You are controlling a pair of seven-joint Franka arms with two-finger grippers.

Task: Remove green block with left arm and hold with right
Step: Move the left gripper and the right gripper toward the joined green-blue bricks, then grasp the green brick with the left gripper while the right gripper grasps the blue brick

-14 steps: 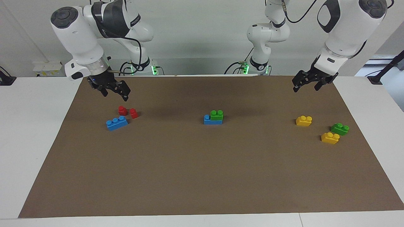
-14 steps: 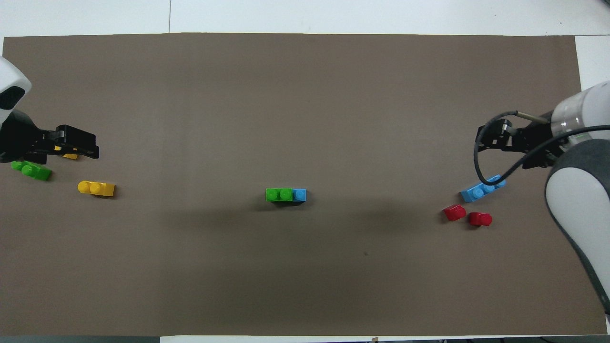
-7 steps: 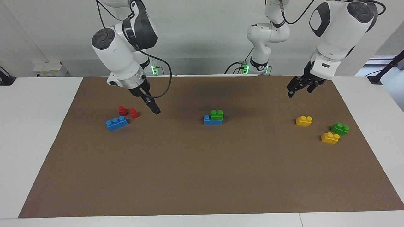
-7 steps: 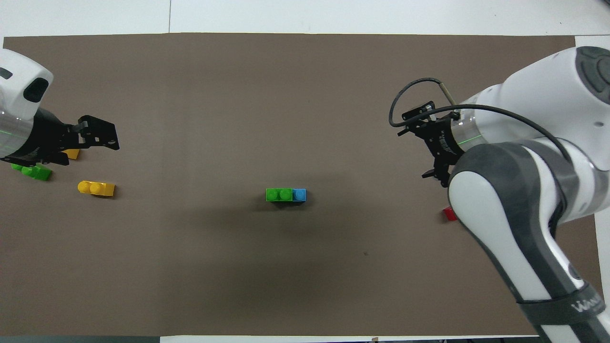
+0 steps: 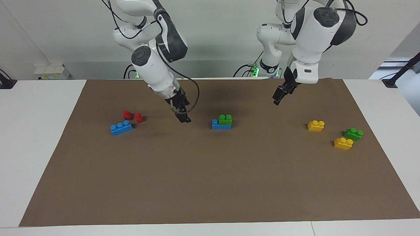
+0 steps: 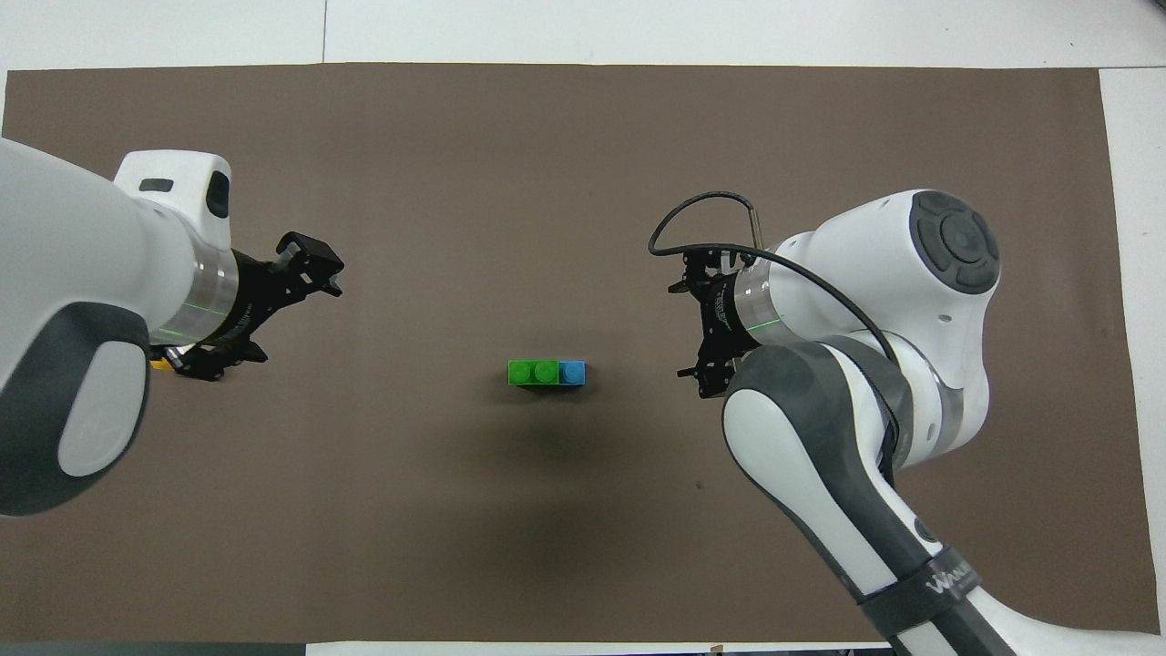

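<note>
While both jaws hang apart, green block [image 5: 225, 119] sits between.

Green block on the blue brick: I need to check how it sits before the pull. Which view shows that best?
The facing view: it shows the green block from the side, stacked on the blue brick with one blue stud left bare. The overhead view shows only its top, so the stacking is hard to read.

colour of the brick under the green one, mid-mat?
Blue. The blue brick sits under the green block; the facing view shows it best.
</note>
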